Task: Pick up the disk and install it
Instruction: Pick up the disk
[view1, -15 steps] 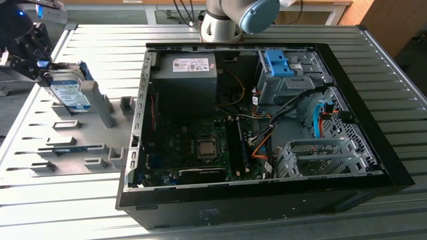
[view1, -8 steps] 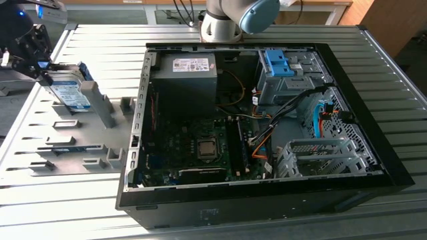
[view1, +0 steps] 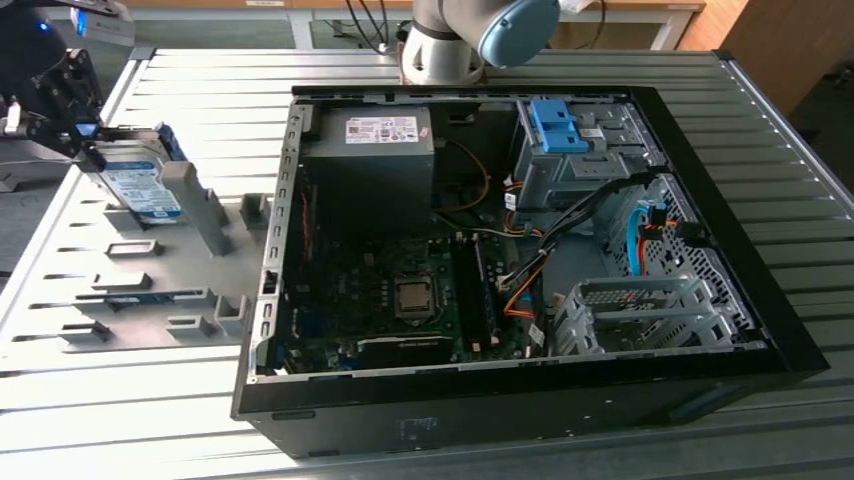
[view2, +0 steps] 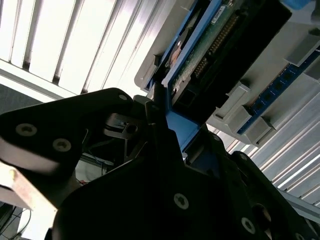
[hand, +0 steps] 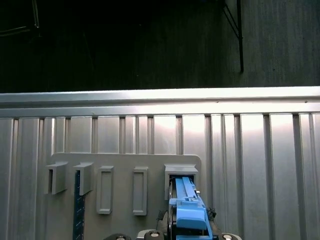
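The disk (view1: 140, 190) stands on edge in a slot of the grey fixture plate (view1: 67, 300), at the exterior view's left. It is a silver drive with a white-and-blue label in a bright blue carrier. My gripper (view1: 88, 150) sits at its upper end, and the black fingers (view2: 160, 112) are closed on the carrier's blue edge. In the second wrist view the disk (view2: 210, 45) shows its green circuit board side. The first wrist view looks down along the disk's blue carrier (hand: 187, 210) into its slot holder (hand: 181, 172).
The open computer case (view1: 767, 330) lies on the slatted metal table, to the exterior view's right of the fixture plate. A blue bracket (view1: 554, 125) sits on the case's drive bay at the far corner. A memory stick (view1: 147, 297) rests in another fixture slot. The arm's base (view1: 461, 35) stands behind the case.
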